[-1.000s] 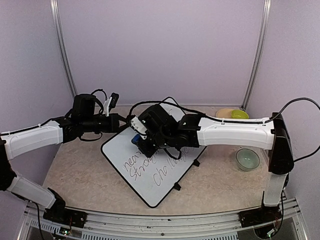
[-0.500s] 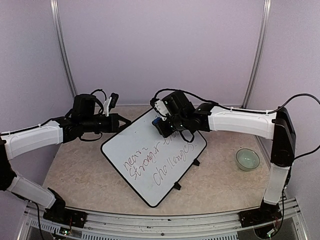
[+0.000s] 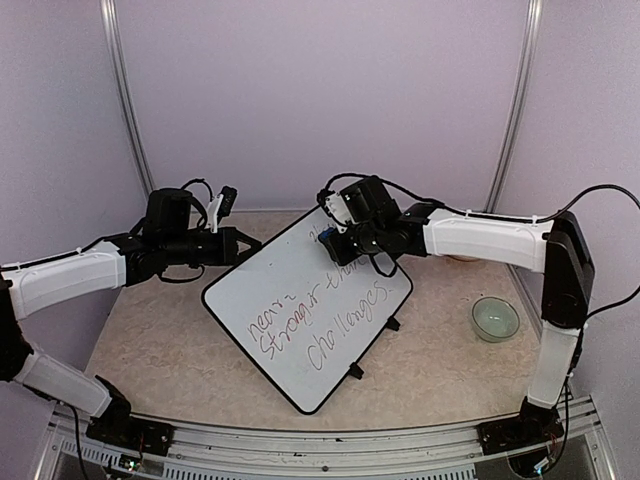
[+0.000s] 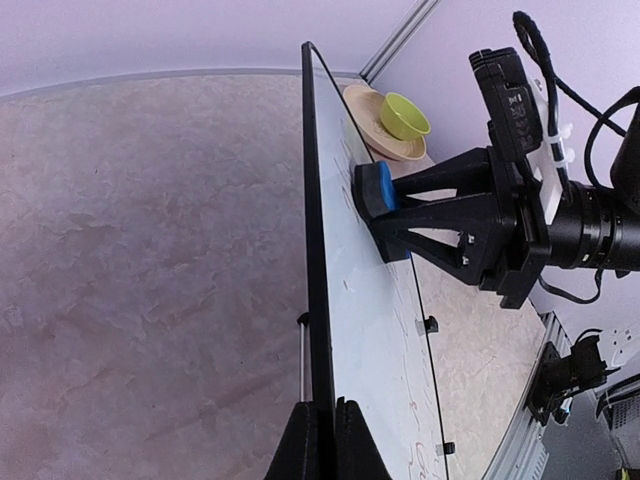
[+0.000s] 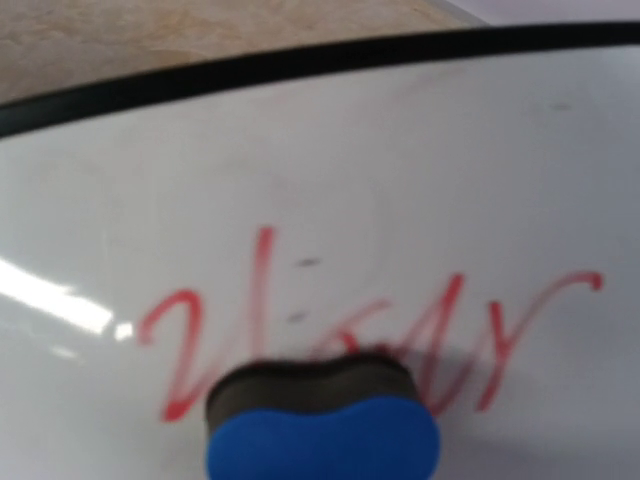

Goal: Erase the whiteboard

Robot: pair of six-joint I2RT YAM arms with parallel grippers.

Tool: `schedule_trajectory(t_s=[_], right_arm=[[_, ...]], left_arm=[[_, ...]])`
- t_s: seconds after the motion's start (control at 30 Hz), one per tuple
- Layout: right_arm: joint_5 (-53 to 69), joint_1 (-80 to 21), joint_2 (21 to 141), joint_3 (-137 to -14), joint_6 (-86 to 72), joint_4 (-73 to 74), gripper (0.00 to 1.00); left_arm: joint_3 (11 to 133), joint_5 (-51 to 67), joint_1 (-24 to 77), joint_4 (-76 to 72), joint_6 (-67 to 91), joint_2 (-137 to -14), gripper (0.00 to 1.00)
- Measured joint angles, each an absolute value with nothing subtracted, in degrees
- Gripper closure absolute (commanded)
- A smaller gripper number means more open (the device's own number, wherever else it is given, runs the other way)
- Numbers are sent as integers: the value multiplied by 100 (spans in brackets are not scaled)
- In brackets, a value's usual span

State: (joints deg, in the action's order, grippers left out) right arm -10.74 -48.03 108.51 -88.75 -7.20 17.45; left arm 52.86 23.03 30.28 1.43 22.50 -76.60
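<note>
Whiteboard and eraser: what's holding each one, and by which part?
The left claw pinches the whiteboard by its black frame edge. The right claw grips the blue eraser by its sides, felt face against the board.

Pale lilac walls (image 3: 320, 100); metal corner posts (image 3: 127, 100); beige marbled tabletop (image 3: 160, 350); soft even light.

White moulded shells and black joint housings are borne by the left arm (image 3: 65, 280) and right arm (image 3: 480, 242); black cables (image 4: 527, 40) are tied alongside; the black right gripper (image 4: 378, 210) is triangularly trussed.
</note>
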Motion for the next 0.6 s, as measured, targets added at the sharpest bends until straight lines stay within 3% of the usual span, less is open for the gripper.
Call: schedule_trajectory(t_s=[0.6], right_arm=[[-1050, -4842, 10737, -8840, -829, 1861, 79]], left_arm=[[5286, 2386, 3046, 180, 2250, -7614, 100]])
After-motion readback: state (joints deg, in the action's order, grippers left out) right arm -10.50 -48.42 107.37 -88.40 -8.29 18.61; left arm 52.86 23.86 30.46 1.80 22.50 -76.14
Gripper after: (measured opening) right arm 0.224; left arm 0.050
